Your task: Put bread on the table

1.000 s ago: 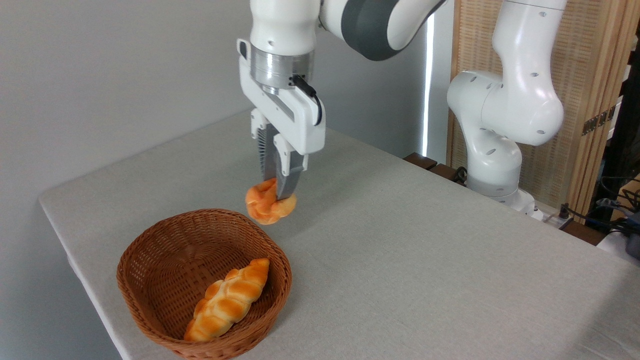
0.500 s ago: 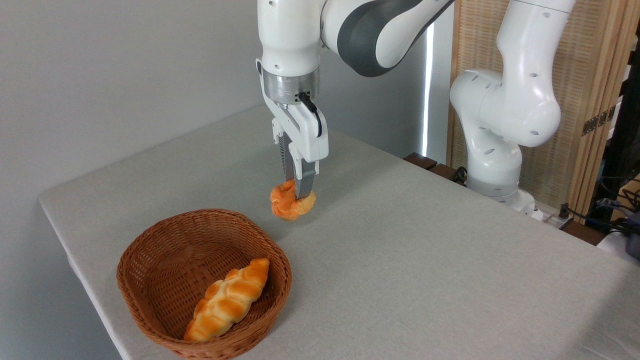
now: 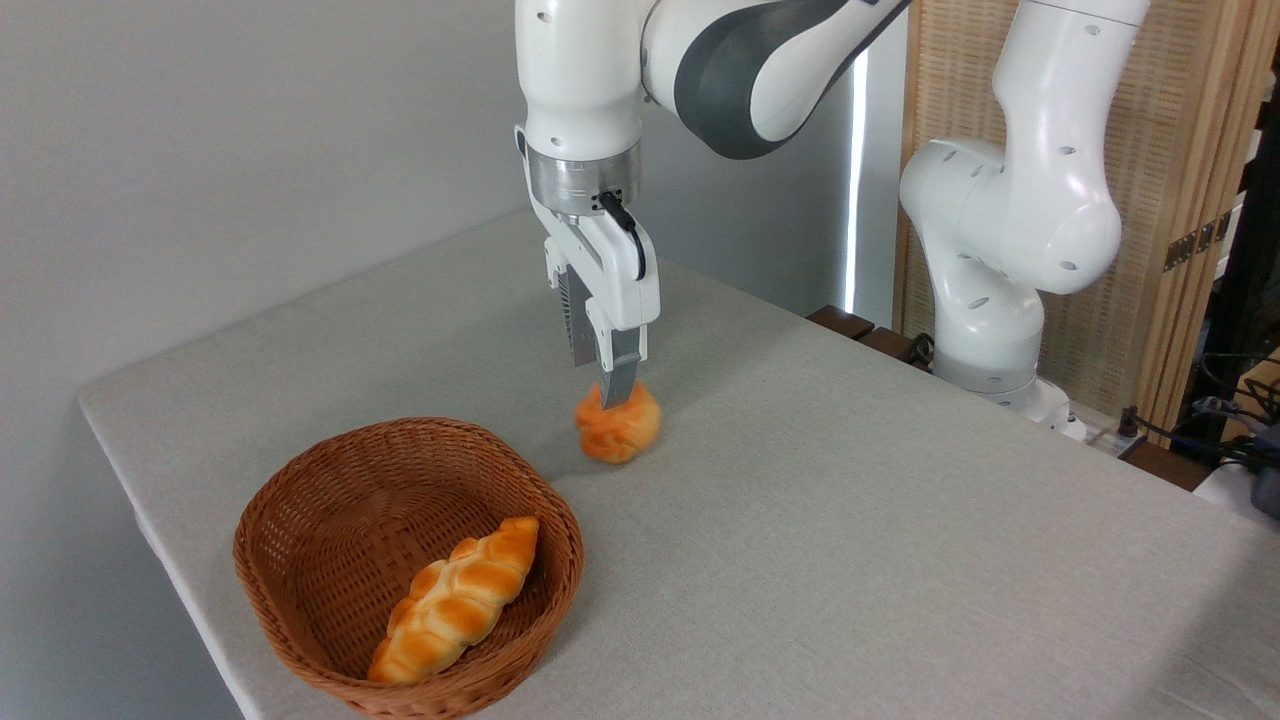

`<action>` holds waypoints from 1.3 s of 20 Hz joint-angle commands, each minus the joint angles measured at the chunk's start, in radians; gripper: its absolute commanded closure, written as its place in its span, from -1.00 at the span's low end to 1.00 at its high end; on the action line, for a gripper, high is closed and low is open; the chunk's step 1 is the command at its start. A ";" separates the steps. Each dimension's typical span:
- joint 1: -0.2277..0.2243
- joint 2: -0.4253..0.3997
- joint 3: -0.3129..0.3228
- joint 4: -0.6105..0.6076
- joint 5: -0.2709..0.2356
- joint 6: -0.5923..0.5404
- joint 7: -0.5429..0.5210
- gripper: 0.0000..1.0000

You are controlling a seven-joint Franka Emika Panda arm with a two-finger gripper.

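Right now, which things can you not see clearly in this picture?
- Gripper fingertips: they overlap the bun, so the grip is unclear.
- Whether the bun touches the table: its underside is hidden.
- Long loaf: its lower end sits behind the basket rim.

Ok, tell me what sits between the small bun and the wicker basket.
Nothing: the fixed camera shows only bare table cloth between the bun and the basket.
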 commanded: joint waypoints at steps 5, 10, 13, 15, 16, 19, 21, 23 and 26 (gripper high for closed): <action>-0.014 -0.013 0.017 -0.004 0.041 0.007 0.026 -1.00; -0.012 -0.012 0.019 0.061 0.043 -0.009 0.011 -1.00; -0.011 0.003 0.065 0.150 0.040 -0.047 -0.015 -1.00; -0.011 0.077 0.069 0.293 0.043 -0.154 -0.078 -1.00; -0.009 0.112 0.069 0.360 0.043 -0.206 -0.099 -1.00; 0.024 0.165 0.068 0.468 0.062 -0.265 -0.135 -1.00; 0.055 0.186 0.056 0.508 0.075 -0.283 -0.146 -1.00; 0.078 0.224 0.033 0.571 0.079 -0.337 -0.150 -1.00; 0.089 0.266 0.010 0.626 0.136 -0.371 -0.207 -1.00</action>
